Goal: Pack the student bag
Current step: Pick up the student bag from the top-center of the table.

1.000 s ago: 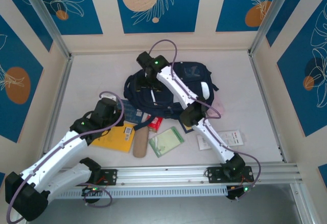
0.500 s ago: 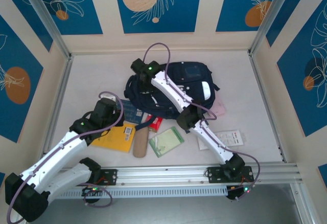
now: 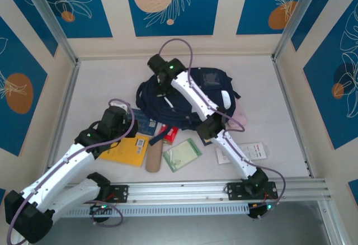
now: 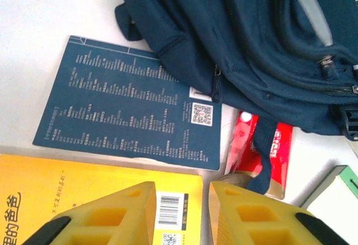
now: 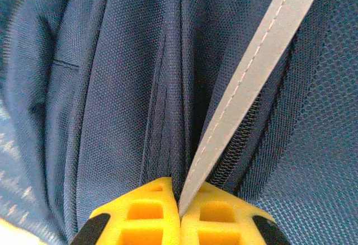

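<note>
Two grippers: from above, the left gripper (image 3: 126,121) is seen at 8 o'clock of the student bag (image 3: 217,84), and the right gripper (image 3: 162,88) over the bag's 9 o'clock side.
Student bag: laid flat on the bench (image 3: 100,83), past its middle toward 12 o'clock, with the grey patch facing up.
Right gripper: in the wrist view its yellow fingers (image 5: 151,217) are pressed together on the end of the bag's grey reflective stripe (image 5: 263,55). A zip runs just at 3 o'clock of the stripe. From above, this contact is hidden under the wrist.
Left gripper: in the wrist view the fingers (image 4: 123,211) are set narrowly apart with nothing between them, above the yellow book (image 4: 61,183).
Blue booklet (image 4: 128,111): fine print and a code square are made out from the wrist. Its 2 o'clock corner is tucked under the bag's edge.
Red packet (image 4: 246,139): crossed by a navy strap.
Seen from above: a tan pouch (image 3: 153,156), a green notebook (image 3: 182,154) and white sheets (image 3: 249,151) lie at 6 o'clock of the bag.
</note>
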Controlling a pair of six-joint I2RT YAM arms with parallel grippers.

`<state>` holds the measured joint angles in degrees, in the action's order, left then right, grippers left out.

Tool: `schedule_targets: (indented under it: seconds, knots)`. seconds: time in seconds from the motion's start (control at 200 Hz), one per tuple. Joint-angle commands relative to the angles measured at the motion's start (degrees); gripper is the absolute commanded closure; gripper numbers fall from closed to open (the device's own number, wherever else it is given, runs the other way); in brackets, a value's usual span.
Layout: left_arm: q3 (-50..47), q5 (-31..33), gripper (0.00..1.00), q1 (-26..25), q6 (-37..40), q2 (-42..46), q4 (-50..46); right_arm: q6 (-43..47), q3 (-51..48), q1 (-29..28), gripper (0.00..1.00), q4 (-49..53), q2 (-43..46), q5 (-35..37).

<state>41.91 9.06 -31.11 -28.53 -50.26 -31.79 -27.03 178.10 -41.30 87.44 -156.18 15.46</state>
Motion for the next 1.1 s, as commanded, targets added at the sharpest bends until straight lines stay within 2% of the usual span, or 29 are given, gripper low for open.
schedule_targets:
  seconds: [0.0, 0.09, 0.375, 0.565, 0.775, 0.98, 1.095]
  knots:
    - [2.96, -2.62, 0.67, 0.78, 1.74, 0.44, 0.54, 4.1, 2.52, 1.89, 1.0, 0.54, 9.09, -4.5]
    - [4.2, -4.59, 0.63, 0.74, 2.85, -0.63, 0.41, 4.53, 0.93, 2.58, 1.0, 1.57, 11.61, -4.48]
    - [8.26, -10.82, 0.48, 0.45, 5.2, -6.54, 0.5, 3.88, -18.35, 5.55, 1.0, 1.23, 24.42, -6.39]
    - [10.53, -10.46, 0.47, -1.46, 6.37, -8.36, 0.67, 2.68, -33.63, 6.49, 1.0, 1.21, 31.35, -3.72]
    - [10.88, -10.2, 0.48, -5.48, 7.61, -10.43, 0.74, -3.19, -35.83, 9.77, 1.0, 2.16, 32.25, -3.79]
    - [10.97, -8.39, 0.47, -10.77, 8.75, -14.11, 2.39, -10.49, -41.3, 13.77, 1.0, -0.49, 35.24, -15.92]
    - [11.73, -6.51, 0.41, -13.38, 8.67, -16.9, 4.84, -11.86, -45.7, 13.79, 1.0, -5.99, 39.21, -21.03]
